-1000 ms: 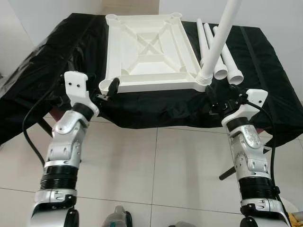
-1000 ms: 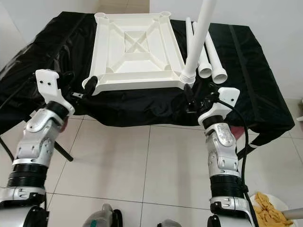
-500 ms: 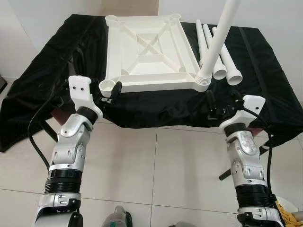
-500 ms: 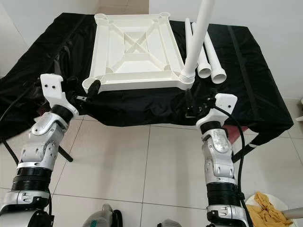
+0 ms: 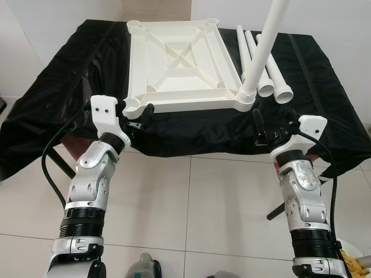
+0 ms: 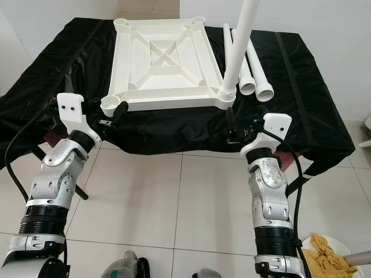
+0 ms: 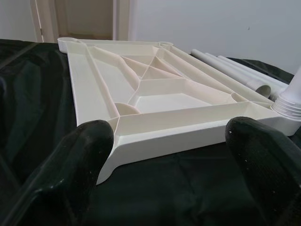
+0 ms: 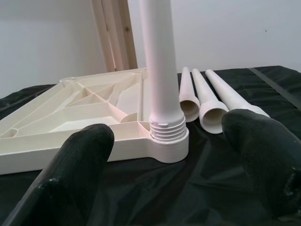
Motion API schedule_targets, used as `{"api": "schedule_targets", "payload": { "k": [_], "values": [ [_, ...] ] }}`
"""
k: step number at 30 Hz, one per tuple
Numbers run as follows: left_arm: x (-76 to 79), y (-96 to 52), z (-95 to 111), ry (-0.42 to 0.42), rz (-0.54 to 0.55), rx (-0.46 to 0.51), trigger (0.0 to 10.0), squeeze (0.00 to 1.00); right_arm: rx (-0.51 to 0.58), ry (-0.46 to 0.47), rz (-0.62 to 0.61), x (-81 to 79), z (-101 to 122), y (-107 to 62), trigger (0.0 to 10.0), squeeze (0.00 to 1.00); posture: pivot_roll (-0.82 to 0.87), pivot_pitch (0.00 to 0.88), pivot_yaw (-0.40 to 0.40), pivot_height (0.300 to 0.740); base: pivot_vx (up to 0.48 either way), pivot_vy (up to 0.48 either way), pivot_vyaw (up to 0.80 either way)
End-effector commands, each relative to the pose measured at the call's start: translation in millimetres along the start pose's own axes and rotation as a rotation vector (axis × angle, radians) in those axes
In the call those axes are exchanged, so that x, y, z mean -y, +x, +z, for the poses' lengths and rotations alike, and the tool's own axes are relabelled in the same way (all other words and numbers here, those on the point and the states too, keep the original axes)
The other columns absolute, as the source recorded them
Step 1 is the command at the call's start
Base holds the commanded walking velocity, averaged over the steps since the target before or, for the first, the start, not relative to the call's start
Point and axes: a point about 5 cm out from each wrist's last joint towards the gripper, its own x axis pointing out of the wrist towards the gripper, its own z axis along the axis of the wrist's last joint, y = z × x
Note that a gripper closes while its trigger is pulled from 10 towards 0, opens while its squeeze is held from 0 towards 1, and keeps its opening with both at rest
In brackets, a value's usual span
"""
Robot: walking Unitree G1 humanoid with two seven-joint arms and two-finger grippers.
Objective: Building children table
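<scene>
Tabletop (image 5: 177,61): lying upside down on black-covered surface (image 5: 324,87)
Leg (image 5: 262,49): standing in near right corner socket
Spare legs (image 8: 207,101): lying beside
Left gripper (image 5: 139,113): jaws spread, hovering at near left corner
Right gripper (image 5: 269,130): jaws spread, hovering below leg

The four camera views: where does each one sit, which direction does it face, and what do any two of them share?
Left eye view: on the head, facing forward and down at the upturned white tabletop on the black cloth; both silver arms, left hand, right hand.
Right eye view: the same scene from the other eye.
Left wrist view: along its two black fingers, at the tabletop's near edge.
Right wrist view: along its fingers, at the fitted leg.
Shared: both wrist views show the three loose legs.
</scene>
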Motion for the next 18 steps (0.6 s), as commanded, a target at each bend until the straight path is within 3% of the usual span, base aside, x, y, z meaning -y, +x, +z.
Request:
{"api": "schedule_targets", "payload": {
  "k": [1, 18],
  "values": [
    [-6.7, -1.2, 1.3, 0.011, 0.091, -0.004, 10.0, 0.00, -0.005, -0.010, -0.038, 5.0, -0.8, -0.9, 10.0, 0.00, -0.03, 0.071, 0.040, 0.740, 0.000, 0.000, 0.00],
    [-8.4, -9.6, 5.5, 0.035, 0.099, 0.006, 10.0, 0.00, -0.006, -0.028, -0.093, 15.7, 1.1, -11.9, 10.0, 0.00, -0.02, 0.080, 0.041, 0.740, 0.000, 0.000, 0.00]
  ]
}}
